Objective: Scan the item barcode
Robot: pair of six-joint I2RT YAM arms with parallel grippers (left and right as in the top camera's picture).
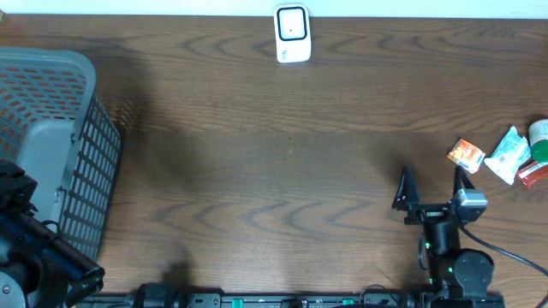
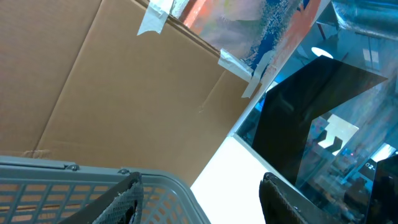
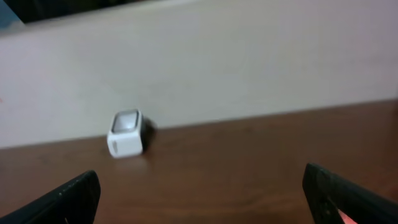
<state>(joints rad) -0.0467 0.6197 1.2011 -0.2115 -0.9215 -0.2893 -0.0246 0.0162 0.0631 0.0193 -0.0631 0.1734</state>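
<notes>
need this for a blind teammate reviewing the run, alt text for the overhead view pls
A brown wooden table seen from above, with a white scanner at its far edge. A grey basket sits at the left and a few small packets lie at the right edge. The right arm's fingers stand open and empty near the packets.

1 scnr (image 1: 292, 34), 1 bskt (image 1: 51, 77), 4 items (image 1: 467, 155)

The scanner (image 1: 292, 34) is white, the basket (image 1: 96, 162) grey (latticed), the table (image 1: 257, 154) brown wood-grain.
</notes>
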